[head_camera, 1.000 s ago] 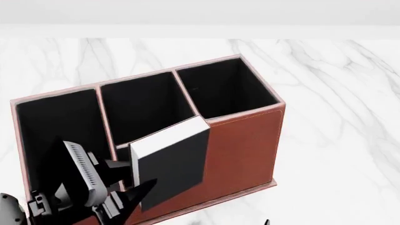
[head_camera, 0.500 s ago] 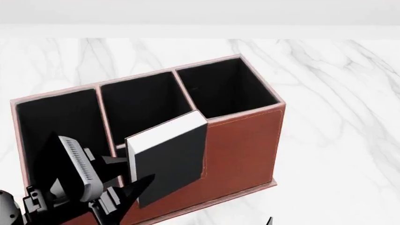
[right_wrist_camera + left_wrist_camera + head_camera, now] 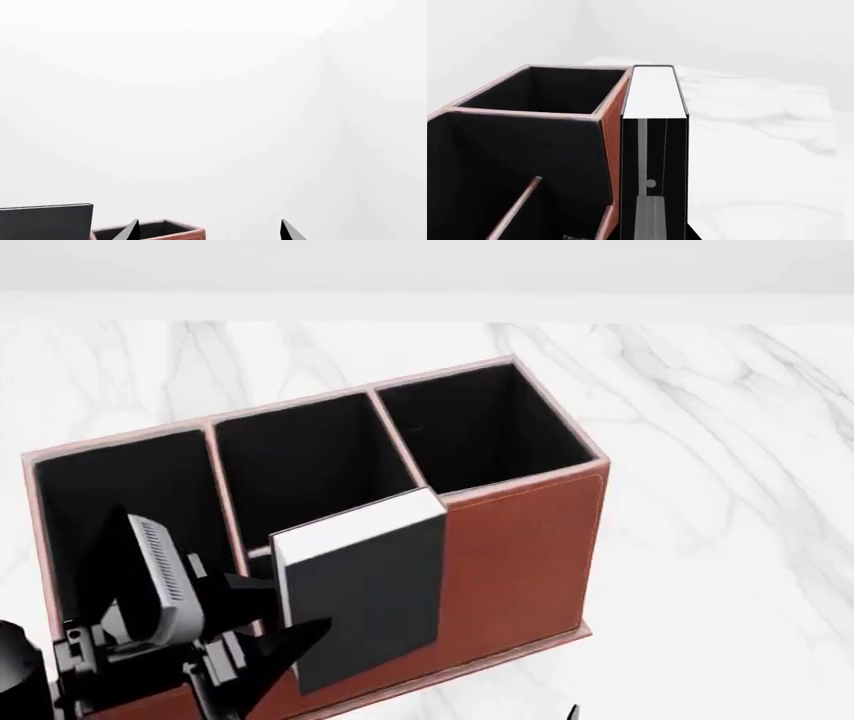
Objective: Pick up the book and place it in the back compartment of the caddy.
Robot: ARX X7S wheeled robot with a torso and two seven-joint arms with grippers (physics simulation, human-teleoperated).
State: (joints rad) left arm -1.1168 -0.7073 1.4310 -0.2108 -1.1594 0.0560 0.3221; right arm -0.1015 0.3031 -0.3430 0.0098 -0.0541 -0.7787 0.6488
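Observation:
The book (image 3: 367, 605), black with white page edges (image 3: 354, 525), stands nearly upright against the low near wall of the red-brown caddy (image 3: 521, 550). My left gripper (image 3: 274, 635) is shut on the book's lower left part. In the left wrist view the book (image 3: 654, 95) is edge-on beside the caddy's wall (image 3: 616, 112), with the gripper (image 3: 650, 232) round its lower end. The back compartment is in plain view, and the book's lower end is not inside it. My right gripper (image 3: 210, 231) is open and empty, with the caddy's corner (image 3: 167, 234) near one fingertip.
The caddy stands on a white marble table (image 3: 721, 440). Three deep black-lined cells (image 3: 307, 460) open along its far side. A white wall runs behind the table. The book's cover (image 3: 47, 222) shows at the edge of the right wrist view.
The book is at about the same angle and sits slightly lower. The left gripper has shifted a little to the left with it. The caddy has not moved.

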